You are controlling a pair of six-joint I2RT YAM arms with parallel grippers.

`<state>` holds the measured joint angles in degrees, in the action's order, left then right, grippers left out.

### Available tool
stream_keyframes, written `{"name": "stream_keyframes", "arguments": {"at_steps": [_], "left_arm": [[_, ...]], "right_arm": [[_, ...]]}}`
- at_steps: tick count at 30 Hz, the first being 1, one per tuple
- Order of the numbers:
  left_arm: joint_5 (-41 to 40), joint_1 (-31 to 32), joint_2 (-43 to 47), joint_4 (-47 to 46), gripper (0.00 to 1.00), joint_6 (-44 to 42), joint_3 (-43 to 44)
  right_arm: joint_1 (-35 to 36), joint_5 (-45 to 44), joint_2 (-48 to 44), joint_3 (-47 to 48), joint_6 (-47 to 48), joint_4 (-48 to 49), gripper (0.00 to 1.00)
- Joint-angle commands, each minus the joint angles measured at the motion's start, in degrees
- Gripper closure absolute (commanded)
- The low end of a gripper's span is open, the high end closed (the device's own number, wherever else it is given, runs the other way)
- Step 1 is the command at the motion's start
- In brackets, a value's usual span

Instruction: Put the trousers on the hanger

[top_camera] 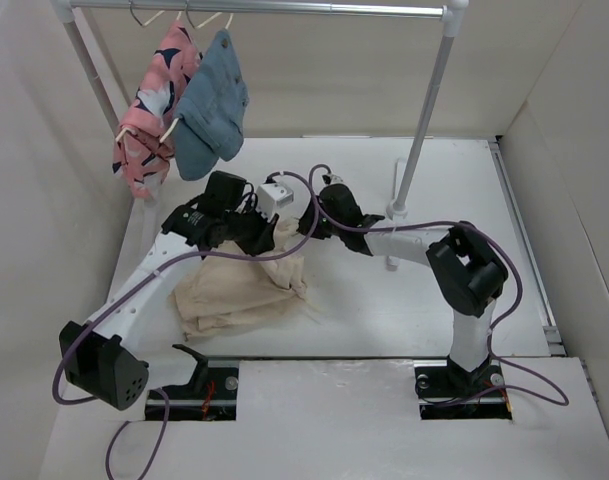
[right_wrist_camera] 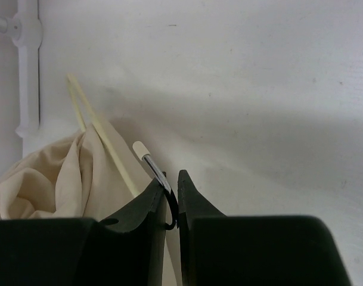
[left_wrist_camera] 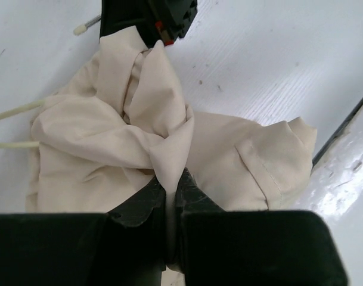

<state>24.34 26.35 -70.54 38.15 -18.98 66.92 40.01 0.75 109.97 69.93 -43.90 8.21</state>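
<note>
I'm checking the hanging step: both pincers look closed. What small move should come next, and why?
Probably lift the left pincer slightly, drawing its pinched fold of the trousers up. The right pincer pins the hanger by its hook, and the cloth lies bunched over the hanger's arms.

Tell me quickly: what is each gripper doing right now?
Left gripper: closed, pinching a fold of the trousers.
Right gripper: closed on the hook of the hanger.
</note>
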Motion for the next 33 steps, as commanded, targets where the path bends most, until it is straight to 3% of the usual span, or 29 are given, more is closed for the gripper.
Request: {"name": "stream_keyframes", "arguments": {"at_steps": [1,10,19,22,26,33], "left_arm": [[8.9,0.1,1.0,-5.0,1.00,4.6,6.2],[7.4,0.6,0.5,-5.0,1.00,4.7,11.6],[6.1,-0.1,1.5,0.0,1.00,6.4,14.4],[0.5,-2.7,3.4,2.1,1.00,6.4,11.6],[-9.1,-6.3,6.4,2.1,1.00,4.4,0.1],[-16.9,-10.2,2.1,-3.9,1.00,6.1,-6.6]], "right_arm": [[1.2,-3.7,-0.5,-0.2,3.2,0.7,1.00],[1.7,-0.1,2.2,-1.8,0.9,2.4,1.00],[-0.5,-3.3,-1.6,-7.0,0.9,3.0,1.00],[-3.5,-6.0,-7.7,-12.9,1.1,3.0,1.00],[-4.1,-11.0,-14.6,-15.6,7.4,-1.8,1.00],[-3.4,-13.7,-22.1,-19.0,10.0,-5.0,1.00]]}}
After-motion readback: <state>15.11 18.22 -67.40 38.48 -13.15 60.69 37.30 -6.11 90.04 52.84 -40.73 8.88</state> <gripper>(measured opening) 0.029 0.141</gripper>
